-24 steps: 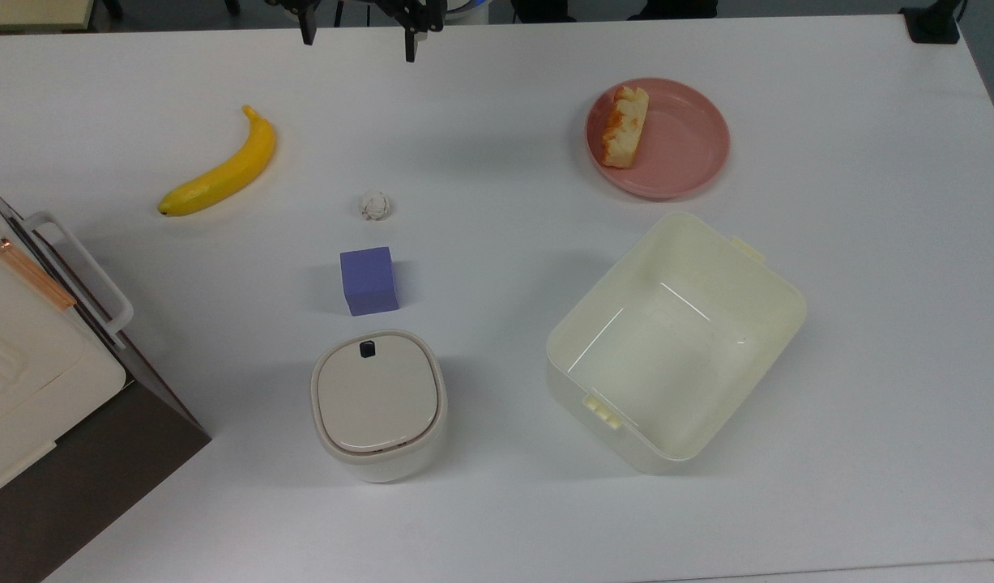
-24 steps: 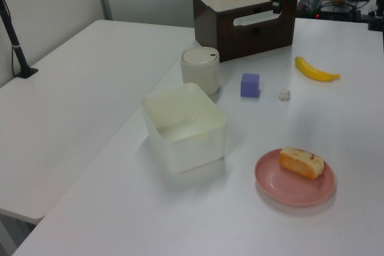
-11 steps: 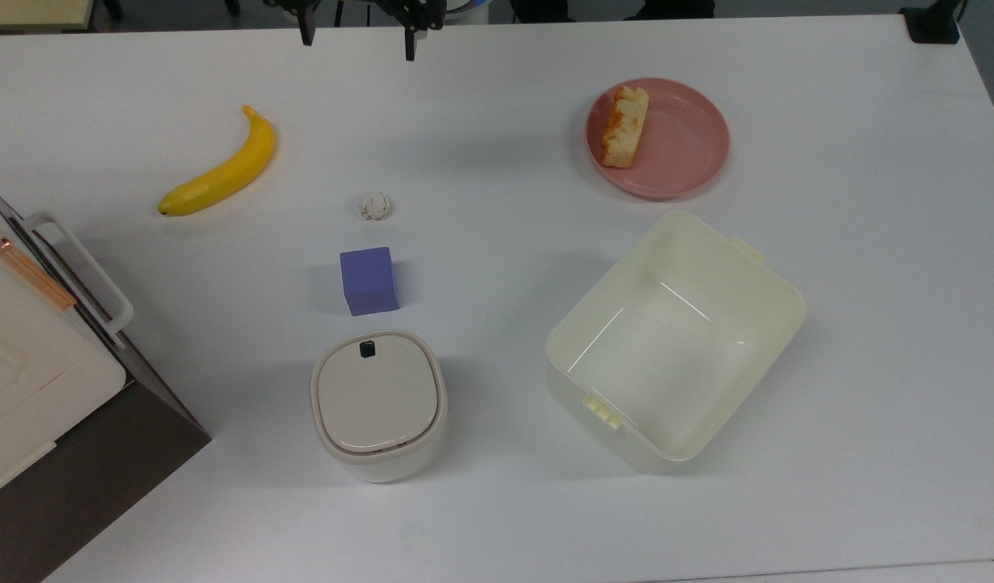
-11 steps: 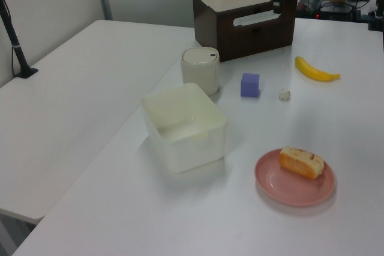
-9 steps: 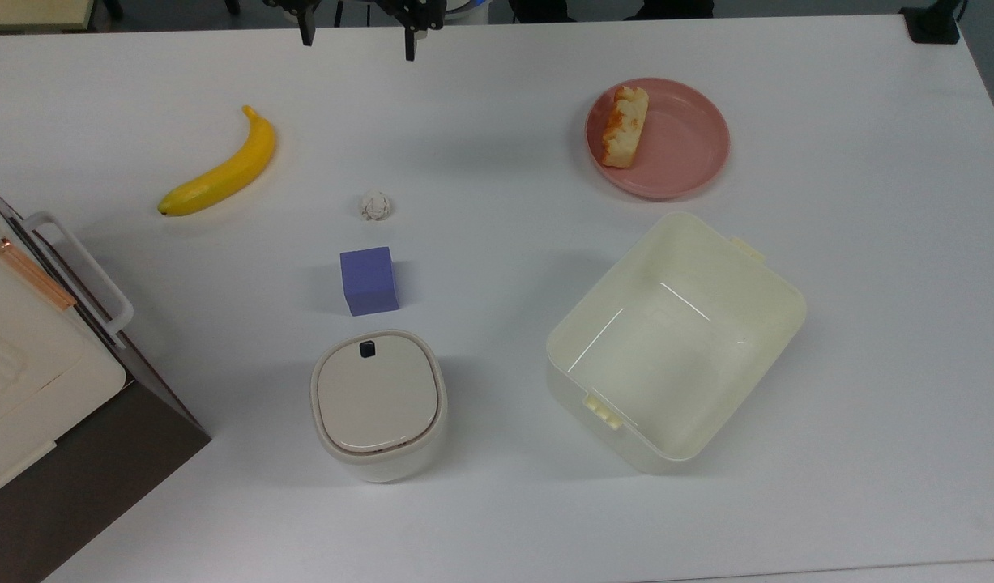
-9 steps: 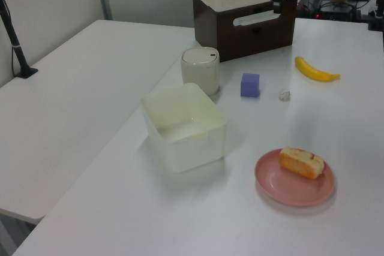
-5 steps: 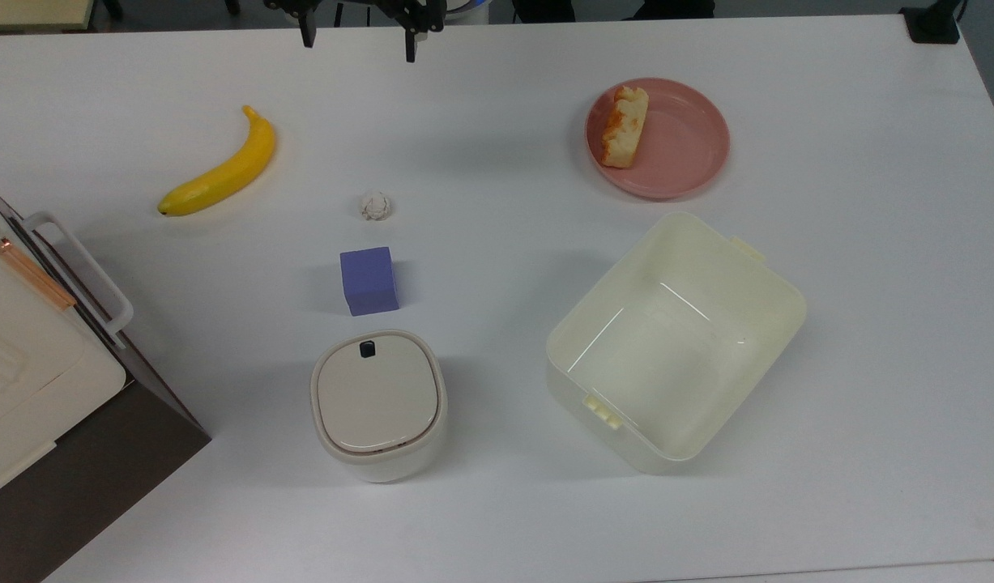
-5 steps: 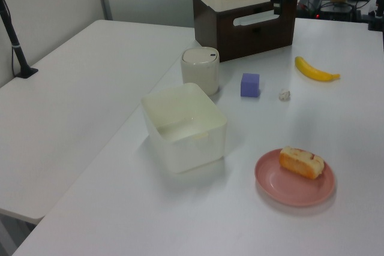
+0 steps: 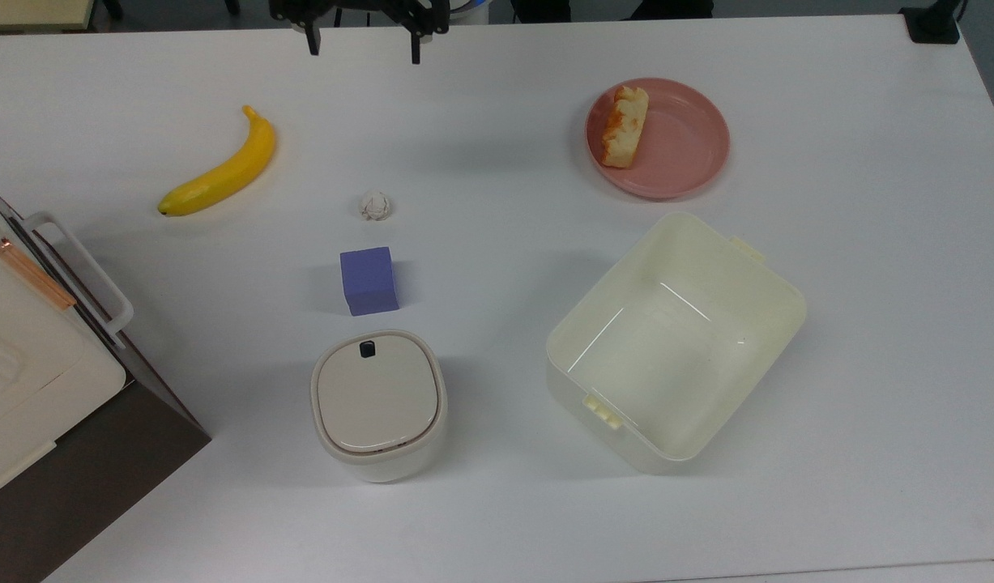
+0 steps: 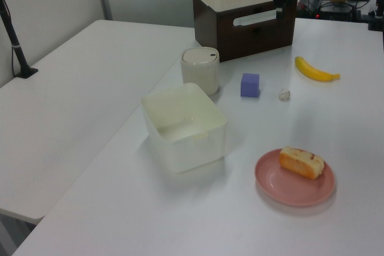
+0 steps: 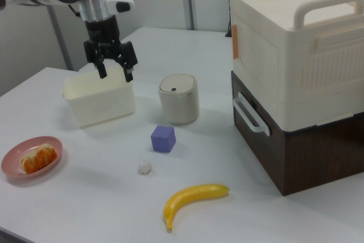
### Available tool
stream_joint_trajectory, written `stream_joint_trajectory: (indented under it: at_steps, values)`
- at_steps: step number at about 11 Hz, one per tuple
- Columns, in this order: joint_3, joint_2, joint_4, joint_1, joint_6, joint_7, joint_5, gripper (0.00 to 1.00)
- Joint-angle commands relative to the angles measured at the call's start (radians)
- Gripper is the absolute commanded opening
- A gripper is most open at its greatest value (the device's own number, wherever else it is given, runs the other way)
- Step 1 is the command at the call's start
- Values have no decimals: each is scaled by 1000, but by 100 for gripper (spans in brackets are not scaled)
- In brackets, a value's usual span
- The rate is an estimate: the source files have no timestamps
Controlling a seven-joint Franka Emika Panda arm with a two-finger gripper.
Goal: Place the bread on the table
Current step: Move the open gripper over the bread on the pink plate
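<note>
One small slice of pale yellow bread with orange-brown crust (image 9: pixel 624 127) lies on the round pink plate (image 9: pixel 683 166) near the white table's (image 9: pixel 853 283) far edge in the top view; the black two-finger gripper (image 9: pixel 363 48) hangs empty, fingers apart.

the arm hangs high with its gripper (image 11: pixel 116 74) pointing straight down, fingers (image 11: pixel 129 74) spread apart and holding nothing.

Top cam overhead; left, right cams oblique, opposite sides.
</note>
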Motion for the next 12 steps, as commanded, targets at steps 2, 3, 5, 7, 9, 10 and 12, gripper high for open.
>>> stream_joint_trajectory:
  at_steps: [2,3,5,7,9,10,12]
  values:
    - [79,-68,-197,38,55,150,-3,100]
    - [89,-89,-263,58,141,260,-13,100]
    - [147,-135,-392,104,247,391,-41,100]
    - [203,-160,-498,179,281,480,-78,100]
    - [248,-181,-563,235,341,514,-81,100]
    - [263,-181,-571,256,368,543,-81,100]
    - [279,-157,-574,320,411,601,-79,100]
